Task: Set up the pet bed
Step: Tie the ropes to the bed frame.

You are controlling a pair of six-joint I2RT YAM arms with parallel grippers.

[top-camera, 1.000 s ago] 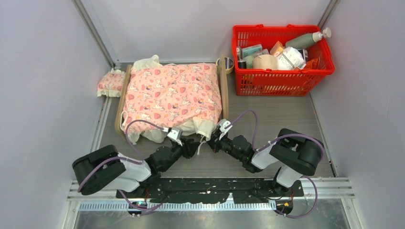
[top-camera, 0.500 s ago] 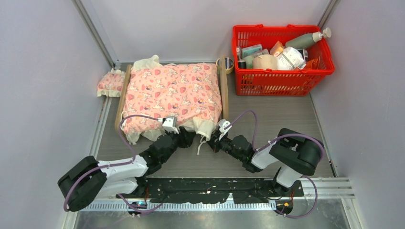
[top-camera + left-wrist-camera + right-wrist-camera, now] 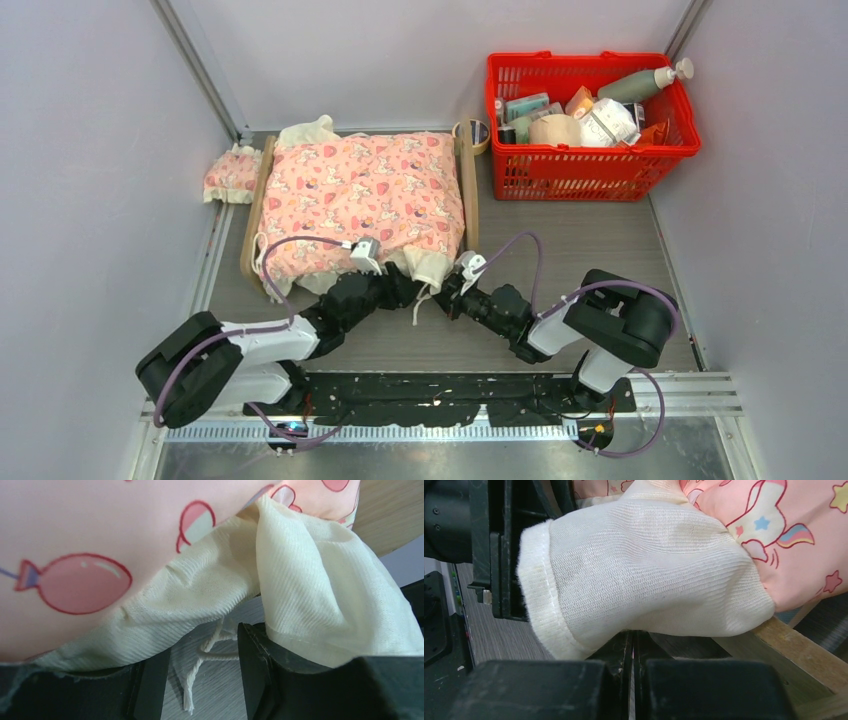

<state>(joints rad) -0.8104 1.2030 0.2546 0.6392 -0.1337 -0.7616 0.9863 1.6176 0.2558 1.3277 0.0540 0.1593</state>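
Note:
The pet bed (image 3: pixel 468 195) lies mid-table, only its plywood side rails showing; a pink patterned blanket (image 3: pixel 365 195) covers the rest and hides the mattress. My left gripper (image 3: pixel 400 290) is at the bed's near edge. Its jaws stand open (image 3: pixel 202 675) with the blanket's cream frill (image 3: pixel 200 605) draped over them and a white cord (image 3: pixel 197 672) hanging between them. My right gripper (image 3: pixel 447 297) is beside it, shut (image 3: pixel 633 645) on the cord (image 3: pixel 644 575) at the blanket's near right corner, next to the wooden rail (image 3: pixel 794 650).
A small pink frilled pillow (image 3: pixel 232 173) lies against the left wall beside the bed. A red basket (image 3: pixel 590 165) full of bottles and packets stands at the back right. A roll of tape (image 3: pixel 472 132) sits between bed and basket.
My left arm has reached forward, bringing its gripper up to the blanket's near edge. The right arm and the blanket have stayed put.

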